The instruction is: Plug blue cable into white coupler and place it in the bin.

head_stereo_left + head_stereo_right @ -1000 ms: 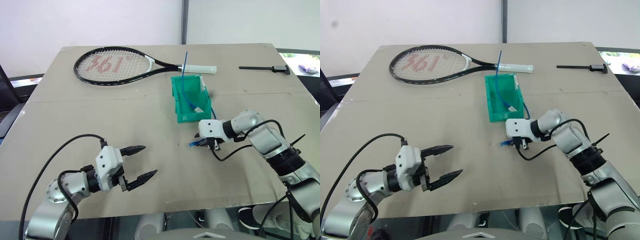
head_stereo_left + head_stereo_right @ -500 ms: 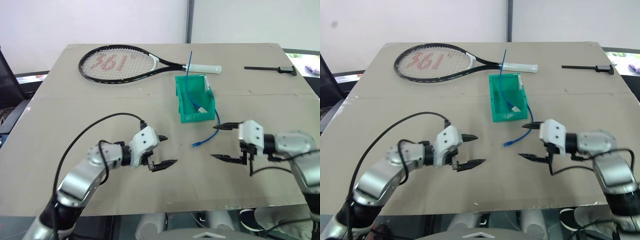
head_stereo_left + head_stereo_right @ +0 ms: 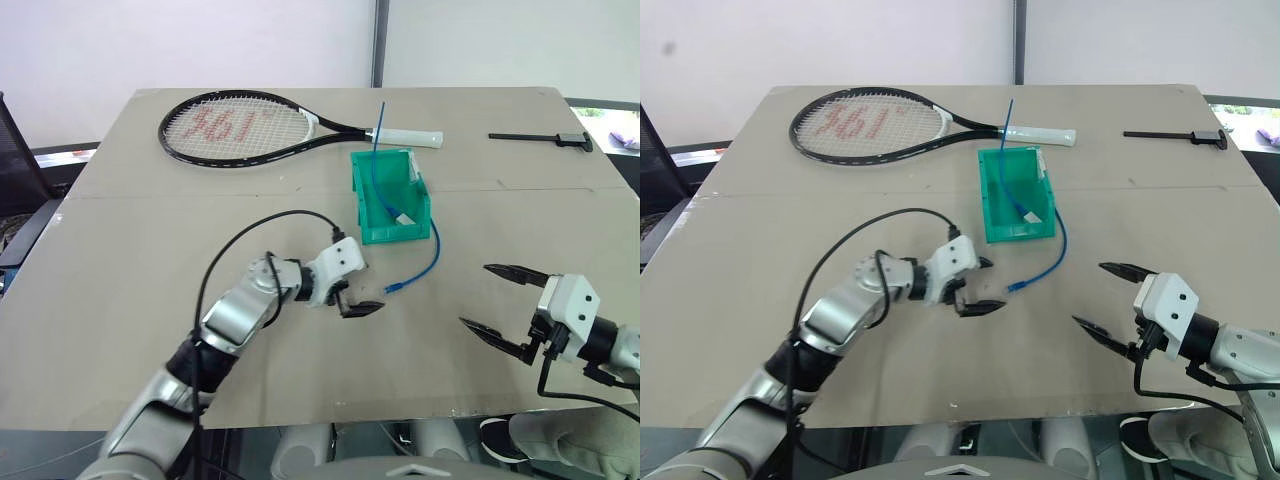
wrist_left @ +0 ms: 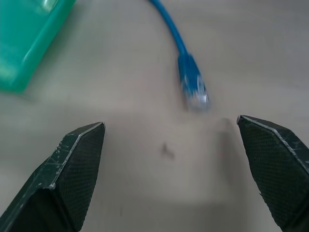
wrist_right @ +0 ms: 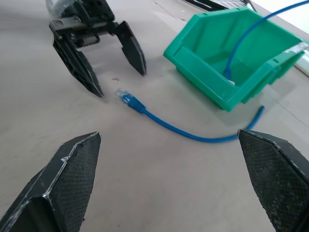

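Near the desk's middle, we see the thin bright-blue cable (image 3: pixel 420 272) arcing from the teal plastic bin (image 3: pixel 392 232), clear plug on the desk. Our left gripper (image 3: pixel 358 292) and right gripper (image 3: pixel 503 300) are spread apart, empty.

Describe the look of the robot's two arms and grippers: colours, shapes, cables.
Both arms are silver-grey metal segments with dark joints. Each wrist ends in a white, boxy housing. The left gripper and right gripper each carry two black, tapering, pointed fingers with a fine textured inner face. A thin black cable loops loosely from each arm to its wrist.
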You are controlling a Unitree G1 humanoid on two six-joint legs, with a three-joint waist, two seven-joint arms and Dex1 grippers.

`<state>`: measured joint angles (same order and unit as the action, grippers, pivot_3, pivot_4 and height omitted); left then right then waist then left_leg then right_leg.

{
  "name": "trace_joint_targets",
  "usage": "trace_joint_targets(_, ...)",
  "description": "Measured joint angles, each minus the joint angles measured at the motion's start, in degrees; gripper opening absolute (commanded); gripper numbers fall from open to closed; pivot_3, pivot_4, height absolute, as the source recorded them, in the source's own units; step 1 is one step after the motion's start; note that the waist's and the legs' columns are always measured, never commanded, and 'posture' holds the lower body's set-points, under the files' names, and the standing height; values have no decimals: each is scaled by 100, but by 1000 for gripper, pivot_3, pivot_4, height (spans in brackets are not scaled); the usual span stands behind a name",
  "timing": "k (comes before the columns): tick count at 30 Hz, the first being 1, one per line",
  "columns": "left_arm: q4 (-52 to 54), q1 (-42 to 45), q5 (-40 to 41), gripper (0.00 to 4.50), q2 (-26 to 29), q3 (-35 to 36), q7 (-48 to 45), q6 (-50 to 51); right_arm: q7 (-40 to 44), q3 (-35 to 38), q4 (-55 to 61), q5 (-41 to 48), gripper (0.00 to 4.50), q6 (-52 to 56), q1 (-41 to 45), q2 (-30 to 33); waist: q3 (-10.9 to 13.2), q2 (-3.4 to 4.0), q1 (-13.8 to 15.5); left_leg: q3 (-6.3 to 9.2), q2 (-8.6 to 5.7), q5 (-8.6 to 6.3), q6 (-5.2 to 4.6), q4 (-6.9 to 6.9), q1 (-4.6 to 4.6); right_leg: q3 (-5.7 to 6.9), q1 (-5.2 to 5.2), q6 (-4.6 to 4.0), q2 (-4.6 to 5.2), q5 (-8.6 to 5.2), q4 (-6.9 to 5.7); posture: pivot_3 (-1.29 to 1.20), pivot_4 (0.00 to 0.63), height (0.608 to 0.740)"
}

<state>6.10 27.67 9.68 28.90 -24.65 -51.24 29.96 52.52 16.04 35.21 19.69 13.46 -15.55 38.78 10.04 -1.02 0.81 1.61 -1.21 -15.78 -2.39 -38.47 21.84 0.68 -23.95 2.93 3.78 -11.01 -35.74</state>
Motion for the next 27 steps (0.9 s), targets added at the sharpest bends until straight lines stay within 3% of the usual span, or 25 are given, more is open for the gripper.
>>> trace_joint_targets(1,-52,43,-51,3752,-82,-21,13,2,-101,13,83,-12,4500,25,-106,0,0,0,-8,-1,1,0,0,1,-1,-2,0,1,-1,0,0,0,150,740)
trace_joint_targets(3,-109,84,-66,2816,-165,-28,-5,35,-205,18,196,-15,4500,101,-238,0,0,0,-4,3,3,0,0,1,0,2,-2,1,-3,0,0,0,150,740)
trace_joint_targets(7,-202,332,-150,671,-306,-137,-114,227,-427,36,489,-16,4500,223,-477,1,0,0,7,4,2,0,0,-3,0,4,2,3,-2,-4,-1,0,150,740)
trace_joint_targets(9,-202,377,-156,33,-306,-145,-165,269,-534,36,587,3,4500,316,-554,-11,0,0,5,4,2,0,0,-4,0,4,2,3,-1,-4,-1,0,150,740)
trace_joint_targets(15,-125,386,-135,33,-215,-116,-400,209,-1000,9,816,303,4500,923,-665,-271,0,0,3,6,4,0,0,-3,1,4,1,-3,-1,-6,-1,0,150,740)
trace_joint_targets(16,21,327,84,33,-199,83,-609,-2,-1402,-106,1022,734,4500,1433,-673,-651,0,0,4,12,7,0,0,-2,3,7,0,-19,2,-13,-1,0,150,740)
trace_joint_targets(22,131,323,256,33,-17,373,-827,-280,-1963,-355,1278,1250,4500,2044,-736,-918,0,1,1,6,4,0,0,-3,0,5,1,-17,4,-15,-1,0,150,740)
trace_joint_targets(25,39,321,233,878,36,392,-900,-434,-2135,-485,1322,1236,4500,2074,-735,-966,0,1,2,7,3,0,0,-3,1,7,1,-16,2,-15,-1,0,150,740)
trace_joint_targets(27,3,314,239,1809,40,396,-960,-467,-2194,-521,1324,1225,4500,2069,-750,-978,0,1,5,7,2,0,0,-3,2,7,1,-16,1,-15,-1,0,150,740)
